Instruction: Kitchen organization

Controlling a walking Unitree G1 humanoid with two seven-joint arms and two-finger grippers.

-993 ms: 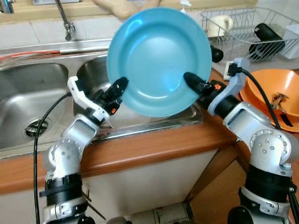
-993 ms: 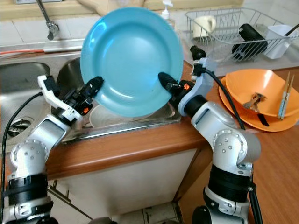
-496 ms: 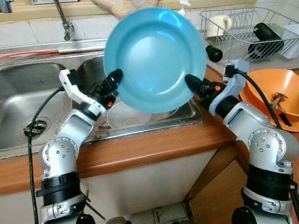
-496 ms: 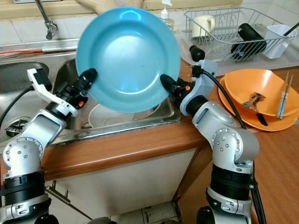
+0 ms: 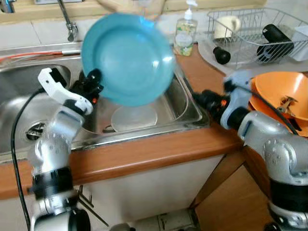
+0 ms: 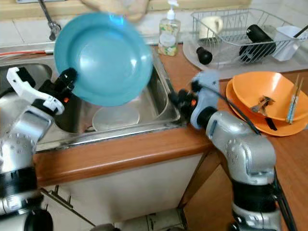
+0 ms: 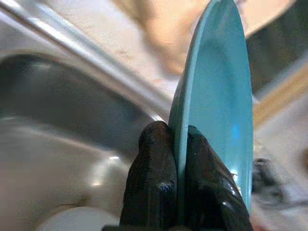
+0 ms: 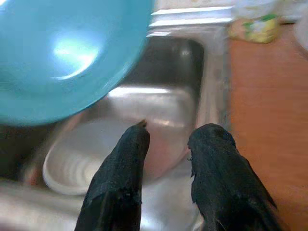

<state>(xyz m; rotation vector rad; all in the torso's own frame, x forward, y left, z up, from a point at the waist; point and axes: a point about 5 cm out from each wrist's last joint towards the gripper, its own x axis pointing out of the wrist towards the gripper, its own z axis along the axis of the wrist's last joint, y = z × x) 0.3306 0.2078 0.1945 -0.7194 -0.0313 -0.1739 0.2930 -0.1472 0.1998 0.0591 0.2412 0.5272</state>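
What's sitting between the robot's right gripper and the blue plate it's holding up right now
Only open sink basin separates the right gripper from the blue plate, held by the left gripper; a white dish lies below, seen from the head views.

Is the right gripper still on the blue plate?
No: the right gripper is open, clear of the blue plate; the left gripper alone pinches its rim.

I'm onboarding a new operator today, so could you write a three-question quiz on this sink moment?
1. True or false: the right gripper grips the blue plate.
2. What clamps the plate's rim? A) left gripper B) right gripper C) a person's hand
3. Fill in: below the plate, a white ___ lies in the sink basin.

Key: 1 false, its fingers are open and apart from the plate; 2 A; 3 dish.
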